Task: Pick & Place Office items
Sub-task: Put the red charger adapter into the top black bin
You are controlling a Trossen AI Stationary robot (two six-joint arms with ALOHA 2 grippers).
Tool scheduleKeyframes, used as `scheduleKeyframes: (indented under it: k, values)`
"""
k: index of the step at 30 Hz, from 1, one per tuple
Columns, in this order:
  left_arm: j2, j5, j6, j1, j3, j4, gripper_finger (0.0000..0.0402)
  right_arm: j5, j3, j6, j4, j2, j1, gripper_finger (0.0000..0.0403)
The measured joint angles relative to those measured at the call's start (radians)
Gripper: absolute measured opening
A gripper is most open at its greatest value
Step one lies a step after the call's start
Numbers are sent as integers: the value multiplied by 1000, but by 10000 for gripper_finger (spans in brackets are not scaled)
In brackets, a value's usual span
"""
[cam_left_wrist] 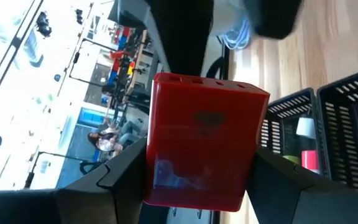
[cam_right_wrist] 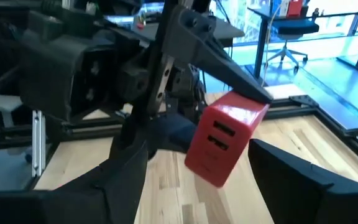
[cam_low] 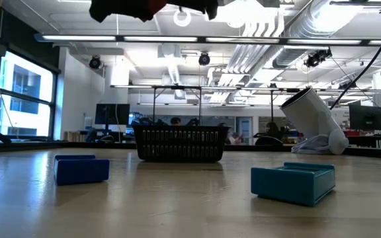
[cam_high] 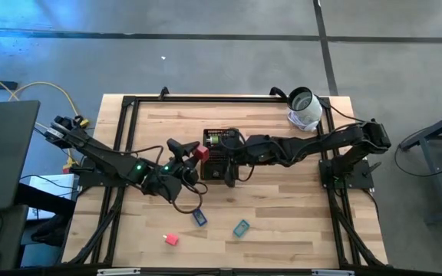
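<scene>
Your left gripper (cam_high: 193, 156) hung raised above the counter (cam_high: 282, 222), clamped on the red block (cam_high: 201, 152) beside the black tray (cam_high: 222, 141). Your right gripper (cam_high: 233, 167) reached across over the tray, its fingers spread wide, facing the block.

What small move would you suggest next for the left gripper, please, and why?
Probably bring it between the right gripper's open fingers to hand the block over. The left gripper holds the red block beside the tray, and the right gripper faces it open.
</scene>
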Motion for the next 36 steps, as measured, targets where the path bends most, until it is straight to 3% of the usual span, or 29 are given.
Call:
scheduleKeyframes:
  k: [11,36]
  values:
    - [0,1,78,-1,0,91,219,22,0,20,47,10,-19,267]
    - [0,28,85,-1,0,133,219,18,0,24,99,13,-26,267]
